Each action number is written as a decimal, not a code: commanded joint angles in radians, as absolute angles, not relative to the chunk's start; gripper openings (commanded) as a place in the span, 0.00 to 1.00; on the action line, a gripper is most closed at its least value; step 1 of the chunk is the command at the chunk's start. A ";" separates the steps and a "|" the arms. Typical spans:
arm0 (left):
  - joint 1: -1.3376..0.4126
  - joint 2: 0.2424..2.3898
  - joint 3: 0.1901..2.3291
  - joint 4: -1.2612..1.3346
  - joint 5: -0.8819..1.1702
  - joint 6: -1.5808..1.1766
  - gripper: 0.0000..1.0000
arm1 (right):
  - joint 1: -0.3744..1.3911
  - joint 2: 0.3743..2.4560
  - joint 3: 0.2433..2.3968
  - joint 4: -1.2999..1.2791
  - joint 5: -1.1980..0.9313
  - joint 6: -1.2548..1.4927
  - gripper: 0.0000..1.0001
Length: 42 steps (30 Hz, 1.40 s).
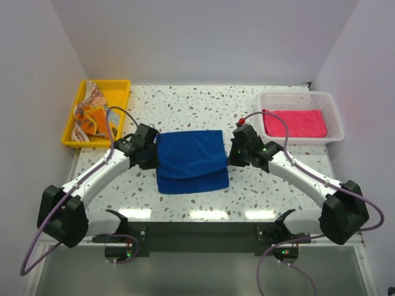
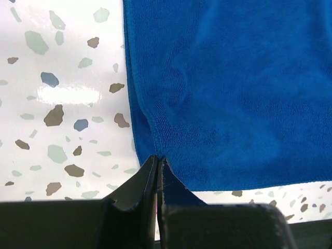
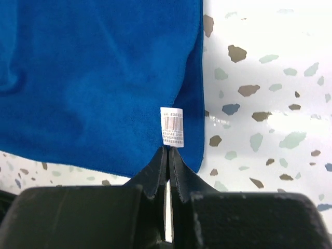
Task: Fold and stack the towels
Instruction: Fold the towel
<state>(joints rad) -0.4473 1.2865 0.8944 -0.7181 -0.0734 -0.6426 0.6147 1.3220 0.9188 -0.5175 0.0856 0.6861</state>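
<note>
Tabletop (image 1: 197,105): speckled, beneath the blue towel (image 1: 191,161).
Left gripper (image 2: 157,158): we see it clamped on the towel's left edge.
Right gripper (image 3: 168,150): clamped on the right edge.

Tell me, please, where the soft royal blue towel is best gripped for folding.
The royal blue towel is held up, folded over, so pinch its thin side edges at the corners, one gripper from each side, as the left gripper and right gripper do now, the right beside the white label.

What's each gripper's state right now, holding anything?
Left gripper: closed, pinching the left edge of the blue towel.
Right gripper: closed, pinching the blue towel's right edge at its tag.
</note>
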 commanded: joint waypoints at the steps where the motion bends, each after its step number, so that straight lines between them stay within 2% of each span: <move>1: -0.451 1.223 0.922 -0.811 -0.055 -0.634 0.00 | 0.614 1.247 0.920 -0.609 0.069 0.681 0.00; 6: -0.453 1.169 0.815 -0.795 -0.005 -0.652 0.00 | 0.627 1.184 0.810 -0.586 0.008 0.721 0.00; 12: -0.468 1.196 0.652 -0.690 0.074 -0.672 0.00 | 0.630 1.244 0.677 -0.479 -0.020 0.750 0.00; 21: -0.479 1.281 0.561 -0.583 0.060 -0.683 0.00 | 0.644 1.388 0.657 -0.393 -0.015 0.752 0.01; 25: -0.495 1.253 0.540 -0.591 0.071 -0.698 0.00 | 0.649 1.384 0.647 -0.403 -0.012 0.750 0.03; 28: -0.499 1.204 0.535 -0.612 0.081 -0.713 0.09 | 0.647 1.359 0.647 -0.429 -0.003 0.747 0.14; 29: -0.499 1.191 0.540 -0.618 0.087 -0.719 0.11 | 0.647 1.352 0.650 -0.437 -0.002 0.741 0.20; 31: -0.500 1.152 0.541 -0.640 0.107 -0.730 0.23 | 0.647 1.316 0.667 -0.478 0.005 0.732 0.28; 32: -0.502 1.122 0.545 -0.646 0.116 -0.733 0.31 | 0.647 1.302 0.681 -0.509 0.026 0.721 0.33; 34: -0.503 1.091 0.554 -0.670 0.136 -0.742 0.40 | 0.649 1.258 0.702 -0.541 0.040 0.706 0.40; 35: -0.503 1.060 0.558 -0.682 0.143 -0.745 0.47 | 0.649 1.244 0.725 -0.573 0.054 0.698 0.41; 38: -0.503 1.010 0.594 -0.735 0.141 -0.752 0.55 | 0.653 1.206 0.770 -0.615 0.072 0.675 0.43; 42: -0.503 0.986 0.669 -0.791 0.132 -0.758 0.56 | 0.670 1.212 0.816 -0.595 0.039 0.652 0.42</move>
<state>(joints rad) -0.4973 1.0088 0.5865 -0.7361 0.1154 -0.7399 0.6556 1.2209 0.7593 -0.5812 0.0376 0.6865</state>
